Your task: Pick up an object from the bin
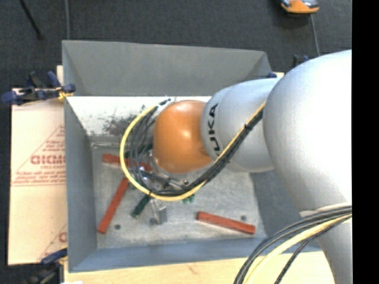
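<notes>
One dark green piece [141, 206], short and slim like a stick, lies tilted on the floor of the grey metal bin [77, 182], a little left of the floor's middle and toward the near side. The gripper [157, 216] is low over the floor just to the right of it, close beside its lower end; whether the two touch cannot be told. The jaws are mostly hidden under the wrist, so how far apart they stand cannot be told, and nothing can be seen between them.

A small green bit [188, 199] shows just right of the gripper, at the edge of the wrist's cables. Left of the green piece a long red-orange stick [113, 205] lies on a slant, its lower end near the bin's front-left corner. A second red-orange stick [225, 223] lies nearly flat to the right of the gripper, well apart from it, by the near wall. A third red-orange stick [110, 158] shows farther back on the left, its right end hidden behind the cables.

Above the gripper sits the round orange cover [177, 136] of the wrist, with a yellow cable [123, 149] looping round its left side and under it. The white arm [284, 123] reaches in from the right. Dark speckles [112, 122] mark the back-left part of the bin.
</notes>
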{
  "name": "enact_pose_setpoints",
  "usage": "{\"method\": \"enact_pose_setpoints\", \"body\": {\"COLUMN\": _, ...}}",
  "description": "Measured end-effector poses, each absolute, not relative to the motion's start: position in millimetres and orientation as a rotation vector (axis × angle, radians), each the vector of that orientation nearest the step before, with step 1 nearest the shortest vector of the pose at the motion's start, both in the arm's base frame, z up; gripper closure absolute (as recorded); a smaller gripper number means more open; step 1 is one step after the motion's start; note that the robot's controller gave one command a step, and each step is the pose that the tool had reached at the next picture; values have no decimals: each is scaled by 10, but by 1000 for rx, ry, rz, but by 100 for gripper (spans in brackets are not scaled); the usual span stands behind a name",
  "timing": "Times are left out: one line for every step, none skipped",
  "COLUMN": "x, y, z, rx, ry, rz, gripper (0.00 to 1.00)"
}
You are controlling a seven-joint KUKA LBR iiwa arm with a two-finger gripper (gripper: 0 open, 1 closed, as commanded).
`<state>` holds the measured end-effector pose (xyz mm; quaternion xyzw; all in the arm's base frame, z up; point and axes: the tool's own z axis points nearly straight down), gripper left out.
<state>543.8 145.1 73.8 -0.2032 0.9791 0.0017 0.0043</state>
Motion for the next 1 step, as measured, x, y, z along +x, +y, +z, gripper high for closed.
{"method": "enact_pose_setpoints", "body": {"x": 5453, "y": 1453, "z": 744, "rx": -625, "ry": 3068, "rz": 6, "gripper": 0}}
